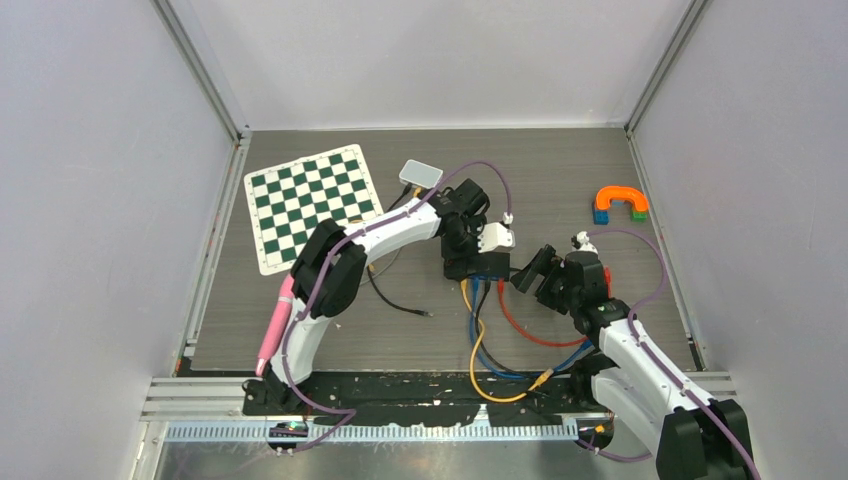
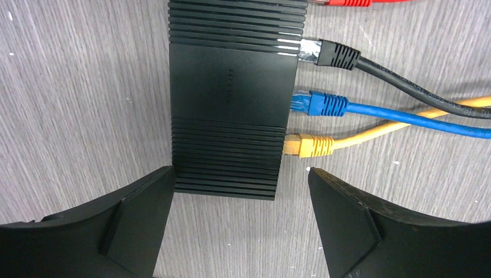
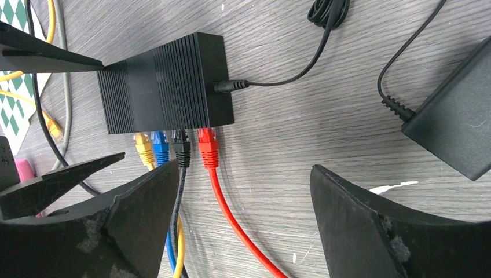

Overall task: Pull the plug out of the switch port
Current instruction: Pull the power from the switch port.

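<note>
Fingers of the left gripper point(image 2: 240, 217) are standing wide apart, straddling the black switch point(image 2: 231, 98) without clamping it; right gripper point(image 3: 243, 197) is hanging spread and empty near the red plug point(image 3: 207, 146), seated in its port.

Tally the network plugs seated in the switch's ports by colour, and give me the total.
Yellow plug: 1
Blue plug: 1
Black plug: 1
Red plug: 1
Total: 4
</note>
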